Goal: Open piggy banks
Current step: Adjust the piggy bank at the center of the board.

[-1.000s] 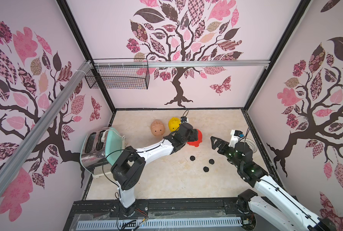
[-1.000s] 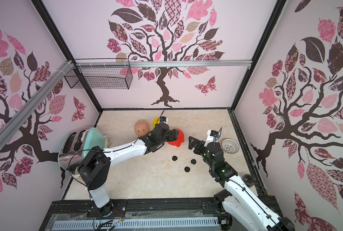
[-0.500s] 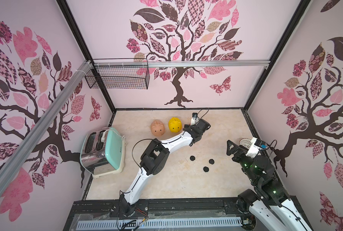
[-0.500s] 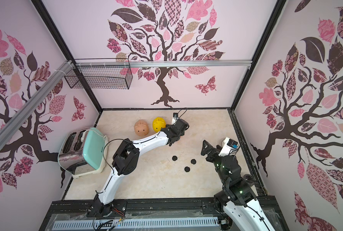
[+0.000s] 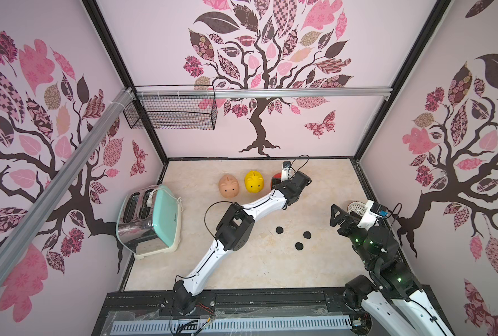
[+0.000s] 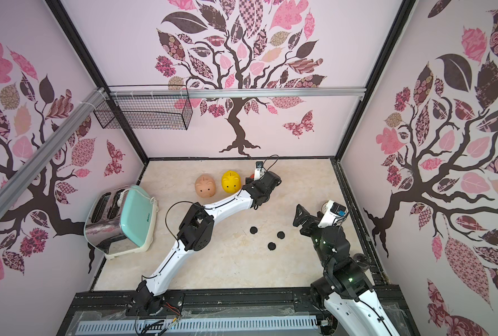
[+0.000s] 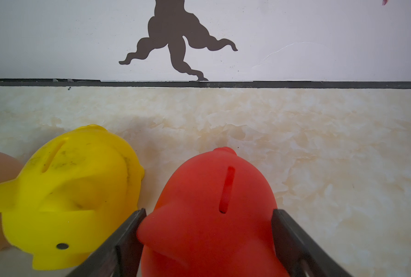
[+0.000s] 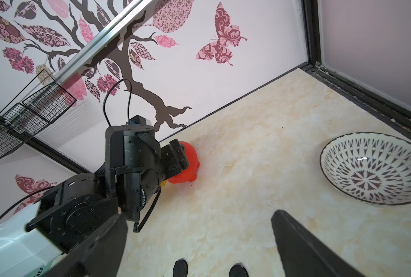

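L tool [image 7: 208, 211] clamps red pig [image 7: 195, 187] beside yellow pig [image 7: 79, 187]; R tool [image 8: 198, 214] wide open nr bowl [image 8: 339, 167].

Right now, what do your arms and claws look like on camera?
Both arms match: white links, black joint housings. The left arm carries thin black cable loops; the right arm shows green lights. The left claw and right claw have flat black tapered fingers.

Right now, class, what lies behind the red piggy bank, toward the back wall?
Behind the red piggy bank: bare tabletop, then the back wall with its tree-root decal. The pig's own body hides the table right at its rear.
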You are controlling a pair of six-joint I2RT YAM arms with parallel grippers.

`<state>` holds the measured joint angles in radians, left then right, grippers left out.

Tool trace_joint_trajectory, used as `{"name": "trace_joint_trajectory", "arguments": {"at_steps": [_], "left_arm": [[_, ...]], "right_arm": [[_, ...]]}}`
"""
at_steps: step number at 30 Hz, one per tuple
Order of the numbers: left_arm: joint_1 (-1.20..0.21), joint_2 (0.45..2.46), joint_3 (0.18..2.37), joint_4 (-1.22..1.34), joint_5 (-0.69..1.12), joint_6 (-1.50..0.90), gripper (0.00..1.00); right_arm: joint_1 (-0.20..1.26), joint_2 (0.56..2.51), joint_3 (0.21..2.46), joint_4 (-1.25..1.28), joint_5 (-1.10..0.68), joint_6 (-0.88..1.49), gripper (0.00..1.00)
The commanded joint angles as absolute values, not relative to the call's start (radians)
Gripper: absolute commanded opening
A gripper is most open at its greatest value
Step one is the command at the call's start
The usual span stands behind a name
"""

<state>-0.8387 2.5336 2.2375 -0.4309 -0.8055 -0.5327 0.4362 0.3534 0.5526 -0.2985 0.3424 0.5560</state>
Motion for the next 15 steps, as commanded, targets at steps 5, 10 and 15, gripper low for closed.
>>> {"name": "trace_joint_trajectory", "arguments": {"at_steps": [5,10,15], "left_arm": [[-0.841,2.588,2.264,-0.486,-0.776,-0.553,0.85],[-0.841,2.571,2.25,-0.48,-0.768,-0.555,0.98],[-0.843,2.532,2.217,-0.462,-0.74,-0.554,0.98]], "right_arm": [[0.439,0.353,0.558,-0.301,0.367,0.534,1.0],[0.439,0.354,0.559,-0.301,0.365,0.532,1.0],[0.439,0.36,0.557,-0.301,0.364,0.532,1.0]]}}
